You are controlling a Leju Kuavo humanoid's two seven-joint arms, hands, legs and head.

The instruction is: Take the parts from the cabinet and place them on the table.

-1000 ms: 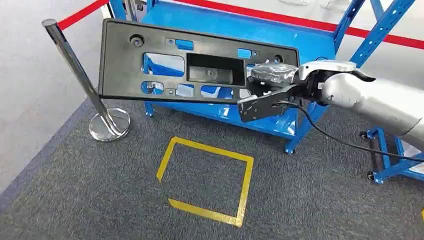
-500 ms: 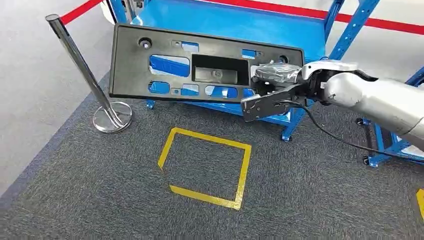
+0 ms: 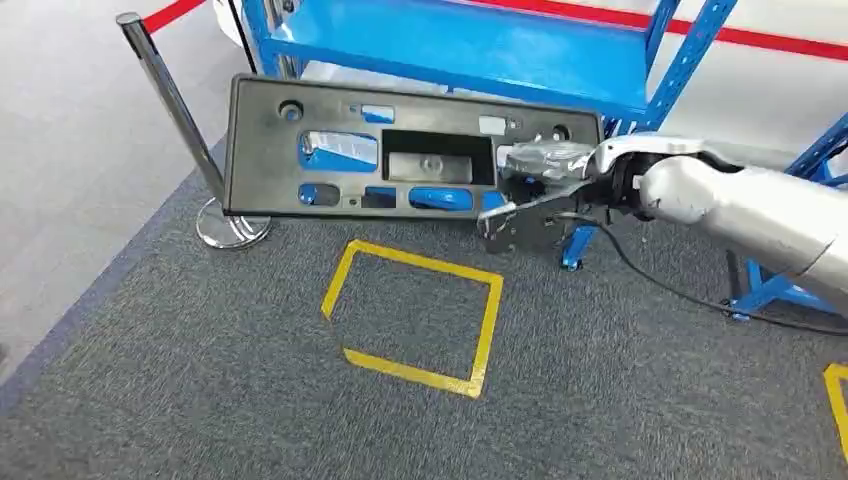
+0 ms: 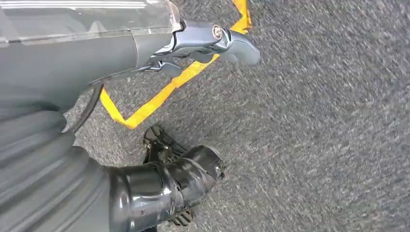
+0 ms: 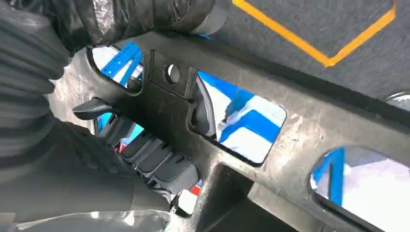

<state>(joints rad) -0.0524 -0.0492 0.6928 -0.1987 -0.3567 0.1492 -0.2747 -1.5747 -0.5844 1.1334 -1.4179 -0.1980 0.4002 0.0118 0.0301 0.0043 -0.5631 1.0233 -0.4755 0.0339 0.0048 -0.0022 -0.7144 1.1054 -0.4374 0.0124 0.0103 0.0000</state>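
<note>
One black plastic panel (image 3: 400, 150), long and pierced with cut-outs, is the part in transit, hanging in the air at about 12 o'clock of the head view, in front of the blue cabinet (image 3: 480, 50) and well clear of its shelf. At 10 o'clock stands a chrome stanchion (image 3: 180, 120) with its round base on the grey carpet, just beside the panel's left end. Below the panel, near 6 o'clock, a yellow taped square (image 3: 415, 315) marks the floor.

Compared with a second ago the whole picture has slid: cabinet, post and square all sit differently in the frame, so the camera has moved with the robot rather than the things themselves. The panel now reads lower against the cabinet and closer to level. I judge the robot is backing or turning away from the cabinet, so the pick is done and the carry is under way; no tabletop shows yet.

At 3 o'clock the right hand (image 3: 535, 190) grips the panel's right end, and its wrist view shows fingers (image 5: 150, 154) hooked through a cut-out with the thumb clamped on the other face. Held by one end only, the long panel may swing near the stanchion.

The left hand (image 4: 208, 46) hangs over the carpet, holding nothing, its fingers loosely curled.
</note>
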